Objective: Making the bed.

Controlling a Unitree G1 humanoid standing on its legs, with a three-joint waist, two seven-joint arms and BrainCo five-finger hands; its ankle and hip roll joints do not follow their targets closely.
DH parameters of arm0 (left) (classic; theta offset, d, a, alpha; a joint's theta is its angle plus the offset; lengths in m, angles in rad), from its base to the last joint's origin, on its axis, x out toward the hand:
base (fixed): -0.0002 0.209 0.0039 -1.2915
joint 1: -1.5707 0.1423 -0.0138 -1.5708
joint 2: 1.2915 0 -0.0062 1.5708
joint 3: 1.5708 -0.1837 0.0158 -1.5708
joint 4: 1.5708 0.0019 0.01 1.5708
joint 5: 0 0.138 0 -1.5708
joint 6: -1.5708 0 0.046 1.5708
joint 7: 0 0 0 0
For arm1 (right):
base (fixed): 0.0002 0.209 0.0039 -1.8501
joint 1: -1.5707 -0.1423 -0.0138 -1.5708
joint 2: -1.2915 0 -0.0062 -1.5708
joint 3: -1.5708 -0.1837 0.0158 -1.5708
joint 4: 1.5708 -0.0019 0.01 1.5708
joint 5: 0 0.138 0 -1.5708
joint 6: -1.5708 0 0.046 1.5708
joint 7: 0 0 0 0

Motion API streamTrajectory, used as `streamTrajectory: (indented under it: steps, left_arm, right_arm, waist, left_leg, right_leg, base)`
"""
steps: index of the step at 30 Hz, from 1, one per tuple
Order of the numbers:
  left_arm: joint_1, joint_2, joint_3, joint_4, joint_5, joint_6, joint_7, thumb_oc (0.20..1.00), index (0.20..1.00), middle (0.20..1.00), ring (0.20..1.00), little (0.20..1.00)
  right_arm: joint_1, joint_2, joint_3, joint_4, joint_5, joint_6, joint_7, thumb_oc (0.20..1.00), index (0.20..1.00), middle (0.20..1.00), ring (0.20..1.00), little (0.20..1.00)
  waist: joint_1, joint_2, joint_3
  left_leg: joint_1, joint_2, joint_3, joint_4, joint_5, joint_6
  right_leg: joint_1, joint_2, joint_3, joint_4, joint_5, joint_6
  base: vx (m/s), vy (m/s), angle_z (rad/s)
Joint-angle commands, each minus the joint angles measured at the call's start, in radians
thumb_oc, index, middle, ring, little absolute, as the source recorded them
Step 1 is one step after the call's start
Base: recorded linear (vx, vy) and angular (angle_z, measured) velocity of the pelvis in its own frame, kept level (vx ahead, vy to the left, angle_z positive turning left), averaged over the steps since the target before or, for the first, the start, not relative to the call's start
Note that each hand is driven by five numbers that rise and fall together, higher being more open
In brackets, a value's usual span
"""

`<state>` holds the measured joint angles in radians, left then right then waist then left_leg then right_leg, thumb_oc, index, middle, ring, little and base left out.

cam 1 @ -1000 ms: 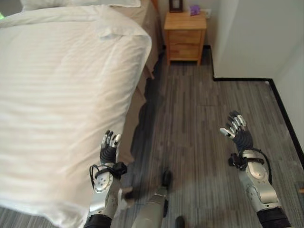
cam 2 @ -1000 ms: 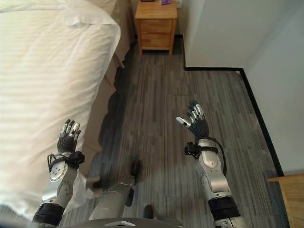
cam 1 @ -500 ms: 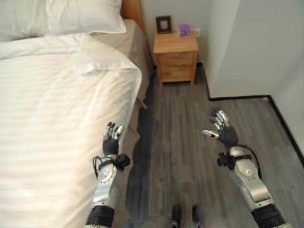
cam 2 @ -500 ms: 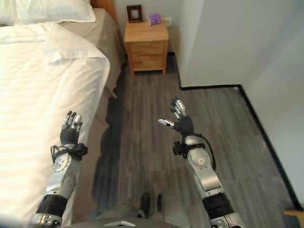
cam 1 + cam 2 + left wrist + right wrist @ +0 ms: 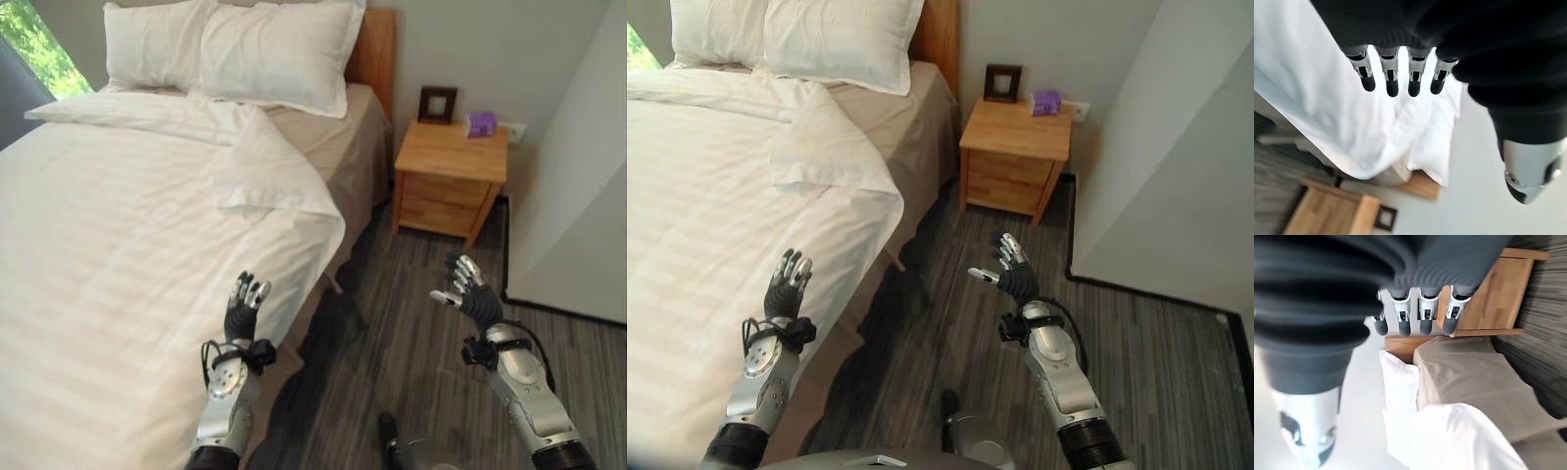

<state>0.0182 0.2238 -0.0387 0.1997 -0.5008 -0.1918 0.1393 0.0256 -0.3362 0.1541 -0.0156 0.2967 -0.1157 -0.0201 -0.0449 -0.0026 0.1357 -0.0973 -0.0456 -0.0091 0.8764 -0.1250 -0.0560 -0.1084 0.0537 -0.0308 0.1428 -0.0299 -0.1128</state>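
A white striped duvet (image 5: 118,245) covers the bed, its near top corner folded back (image 5: 260,171) to bare the beige sheet (image 5: 328,132). Two white pillows (image 5: 265,49) lean on the wooden headboard (image 5: 370,44). My left hand (image 5: 242,308) is raised beside the duvet's hanging edge, fingers (image 5: 1392,81) straight, holding nothing. Over the floor by the bedside my right hand (image 5: 472,294) is also up and open, fingers (image 5: 1425,318) relaxed and empty. Neither hand touches the bedding.
A wooden nightstand (image 5: 449,176) stands right of the bed with a dark picture frame (image 5: 437,104) and a purple box (image 5: 480,123) on it. A white wall corner (image 5: 578,196) juts in at the right. Grey plank floor (image 5: 392,333) runs between bed and wall.
The camera has tilted up and swung, bringing the pillows and headboard into view. Both hands stay raised and open as before, still empty.
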Motion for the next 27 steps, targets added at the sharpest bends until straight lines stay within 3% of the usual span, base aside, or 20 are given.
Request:
streamTrajectory:
  steps: [1,2,3,4,5,6,7,8,10,12,14,16,17,18,19,23,24,25,26,27]
  left_arm:
    - [-0.037,0.041,0.005,-0.04,-0.045,-0.03,-0.02,1.0,1.0,1.0,1.0,1.0]
    - [-0.038,0.041,0.005,-0.04,-0.045,-0.03,-0.02,1.0,1.0,1.0,1.0,1.0]
    - [-0.018,0.037,0.01,-0.04,-0.047,-0.029,-0.032,1.0,1.0,1.0,1.0,1.0]
    - [-0.016,0.037,0.009,-0.04,-0.046,-0.029,-0.032,1.0,1.0,1.0,1.0,1.0]
    - [0.014,0.034,0.008,-0.027,-0.027,-0.022,-0.045,1.0,1.0,1.0,1.0,1.0]
    - [0.024,0.033,0.009,-0.018,-0.017,-0.019,-0.047,1.0,1.0,1.0,1.0,1.0]
    - [0.025,0.033,0.008,-0.018,-0.017,-0.019,-0.047,1.0,1.0,1.0,1.0,1.0]
    - [0.038,0.029,0.014,-0.006,-0.005,-0.007,-0.048,1.0,1.0,1.0,1.0,1.0]
    - [0.043,0.029,0.018,-0.009,0.003,-0.002,-0.048,1.0,1.0,1.0,1.0,1.0]
    - [0.046,0.032,0.026,-0.019,0.007,-0.006,-0.05,1.0,1.0,1.0,1.0,1.0]
    - [0.043,0.046,0.037,-0.036,0.026,-0.005,-0.044,1.0,1.0,1.0,1.0,1.0]
    - [0.028,0.058,0.049,-0.051,0.032,-0.004,-0.029,1.0,1.0,1.0,1.0,1.0]
    - [0.019,0.062,0.05,-0.05,0.029,-0.006,-0.024,1.0,1.0,1.0,1.0,1.0]
    - [0.012,0.073,0.05,-0.053,0.042,-0.012,-0.016,1.0,1.0,1.0,1.0,1.0]
    - [0.012,0.074,0.05,-0.053,0.042,-0.012,-0.016,1.0,1.0,1.0,1.0,1.0]
    - [0.027,0.092,0.056,-0.06,0.027,-0.017,-0.024,1.0,1.0,1.0,1.0,1.0]
    - [0.033,0.093,0.054,-0.051,0.017,-0.015,-0.031,1.0,1.0,1.0,1.0,1.0]
    - [0.032,0.091,0.053,-0.044,0.012,-0.016,-0.033,1.0,1.0,1.0,1.0,1.0]
    - [0.032,0.091,0.052,-0.044,0.012,-0.016,-0.033,1.0,1.0,1.0,1.0,1.0]
    - [0.03,0.089,0.045,-0.036,-0.002,-0.018,-0.042,1.0,1.0,1.0,1.0,1.0]
  right_arm:
    - [-0.052,-0.033,-0.013,-0.071,0.02,-0.049,-0.037,1.0,1.0,1.0,1.0,1.0]
    - [-0.053,-0.033,-0.013,-0.07,0.02,-0.049,-0.037,1.0,1.0,1.0,1.0,1.0]
    - [-0.071,-0.024,-0.013,-0.072,0.029,-0.057,-0.041,1.0,1.0,1.0,1.0,1.0]
    - [-0.069,-0.024,-0.013,-0.071,0.029,-0.057,-0.041,1.0,1.0,1.0,1.0,1.0]
    - [-0.071,-0.019,-0.017,-0.069,0.004,-0.06,-0.05,1.0,1.0,1.0,1.0,1.0]
    - [-0.07,-0.02,-0.02,-0.066,-0.011,-0.061,-0.057,1.0,1.0,1.0,1.0,1.0]
    - [-0.069,-0.02,-0.02,-0.066,-0.011,-0.061,-0.057,1.0,1.0,1.0,1.0,1.0]
    - [-0.062,-0.018,-0.035,-0.072,-0.029,-0.061,-0.073,1.0,1.0,1.0,1.0,1.0]
    - [-0.06,-0.014,-0.045,-0.076,-0.033,-0.058,-0.077,1.0,1.0,1.0,1.0,1.0]
    - [-0.061,0.001,-0.039,-0.073,-0.035,-0.059,-0.07,1.0,1.0,1.0,1.0,1.0]
    - [-0.062,0.013,-0.032,-0.057,-0.05,-0.06,-0.061,1.0,1.0,1.0,1.0,1.0]
    - [-0.079,0.02,-0.017,-0.048,-0.06,-0.055,-0.056,1.0,1.0,1.0,1.0,1.0]
    - [-0.094,0.024,-0.008,-0.045,-0.058,-0.055,-0.057,1.0,1.0,1.0,1.0,1.0]
    - [-0.129,0.039,0.009,-0.033,-0.049,-0.052,-0.055,1.0,1.0,1.0,1.0,1.0]
    - [-0.129,0.039,0.009,-0.032,-0.049,-0.052,-0.054,1.0,1.0,1.0,1.0,1.0]
    - [-0.134,0.043,0.0,-0.033,-0.022,-0.053,-0.047,1.0,1.0,1.0,1.0,1.0]
    - [-0.132,0.042,-0.007,-0.032,-0.007,-0.057,-0.054,1.0,1.0,1.0,1.0,1.0]
    - [-0.128,0.04,-0.012,-0.035,-0.007,-0.059,-0.053,1.0,1.0,1.0,1.0,1.0]
    - [-0.127,0.04,-0.012,-0.035,-0.007,-0.059,-0.052,1.0,1.0,1.0,1.0,1.0]
    - [-0.114,0.031,-0.024,-0.047,-0.01,-0.056,-0.053,1.0,1.0,1.0,1.0,1.0]
  waist:
    - [0.047,-0.02,0.035]
    - [0.047,-0.022,0.033]
    - [0.079,-0.013,0.02]
    - [0.082,-0.016,0.021]
    - [0.108,0.0,0.004]
    - [0.119,0.008,-0.005]
    - [0.119,0.005,-0.004]
    - [0.129,0.022,-0.021]
    - [0.132,0.019,-0.027]
    - [0.137,0.013,-0.048]
    - [0.154,-0.017,-0.069]
    - [0.159,-0.027,-0.047]
    - [0.153,-0.012,-0.037]
    - [0.141,0.009,-0.013]
    - [0.136,0.006,-0.009]
    - [0.119,0.01,-0.002]
    - [0.125,-0.006,-0.001]
    - [0.121,-0.013,0.002]
    - [0.119,-0.011,0.003]
    - [0.115,-0.024,0.001]
  left_leg:
    - [-0.123,0.073,0.118,-0.209,0.232,0.004]
    - [-0.125,0.071,0.119,-0.212,0.236,0.005]
    - [-0.18,0.064,0.132,-0.378,0.242,0.014]
    - [-0.171,0.06,0.136,-0.385,0.241,0.015]
    - [-0.173,0.074,0.168,-0.593,0.253,0.024]
    - [-0.162,0.064,0.182,-0.689,0.271,0.024]
    - [-0.152,0.059,0.184,-0.703,0.276,0.025]
    - [-0.144,0.056,0.229,-0.83,0.34,0.012]
    - [-0.134,0.053,0.258,-0.834,0.345,0.014]
    - [-0.104,0.036,0.246,-0.829,0.312,0.044]
    - [-0.067,0.006,0.233,-0.841,0.268,0.083]
    - [-0.01,-0.012,0.22,-0.851,0.229,0.124]
    - [0.011,0.005,0.217,-0.857,0.221,0.132]
    - [0.074,0.021,0.183,-0.868,0.2,0.14]
    - [0.078,0.017,0.179,-0.869,0.199,0.141]
    - [0.151,0.012,0.08,-0.893,0.191,0.12]
    - [0.162,0.007,0.018,-0.882,0.156,0.101]
    - [0.17,0.003,-0.027,-0.879,0.144,0.094]
    - [0.173,0.004,-0.03,-0.878,0.141,0.095]
    - [0.189,0.006,-0.117,-0.887,0.128,0.084]
  right_leg:
    - [0.15,-0.115,-0.022,-0.149,0.107,0.14]
    - [0.148,-0.117,-0.021,-0.149,0.108,0.14]
    - [0.193,-0.109,-0.016,-0.168,0.091,0.15]
    - [0.199,-0.113,-0.014,-0.171,0.09,0.152]
    - [0.241,-0.101,-0.016,-0.184,0.06,0.161]
    - [0.264,-0.092,-0.017,-0.191,0.046,0.164]
    - [0.269,-0.097,-0.017,-0.192,0.045,0.165]
    - [0.322,-0.076,-0.025,-0.208,0.025,0.169]
    - [0.346,-0.08,-0.029,-0.213,0.02,0.171]
    - [0.362,-0.09,-0.034,-0.192,-0.008,0.178]
    - [0.33,-0.121,-0.042,-0.058,0.02,0.209]
    - [0.195,-0.151,-0.044,0.244,0.182,0.286]
    - [0.15,-0.148,-0.045,0.341,0.224,0.296]
    - [0.049,-0.143,-0.066,0.424,0.196,0.278]
    - [0.051,-0.148,-0.069,0.432,0.189,0.279]
    - [-0.014,-0.142,-0.081,0.258,0.124,0.229]
    - [-0.008,-0.171,-0.032,0.085,0.122,0.225]
    - [-0.005,-0.177,0.028,0.021,0.143,0.234]
    - [0.002,-0.177,0.025,0.017,0.143,0.235]
    - [-0.017,-0.19,0.161,-0.04,0.194,0.269]
  base:
    - [0.43,-0.193,0.05]
    - [0.47,-0.021,0.02]
    - [0.33,0.0,-0.1]
    - [0.67,0.035,-0.25]
    - [0.53,0.06,-0.27]
    - [0.53,0.059,-0.29]
    - [0.51,0.062,-0.15]
    - [0.33,0.039,0.02]
    - [0.37,0.048,0.09]
    - [0.41,0.075,-0.14]
    - [0.37,0.092,-0.14]
    - [0.25,0.128,0.01]
    - [0.3,0.128,0.25]
    - [0.23,0.076,0.47]
    - [0.26,0.04,0.68]
    - [0.29,-0.081,0.86]
    - [0.38,-0.252,1.33]
    - [0.31,-0.214,1.5]
    - [0.31,-0.215,1.63]
    - [0.28,-0.221,1.39]
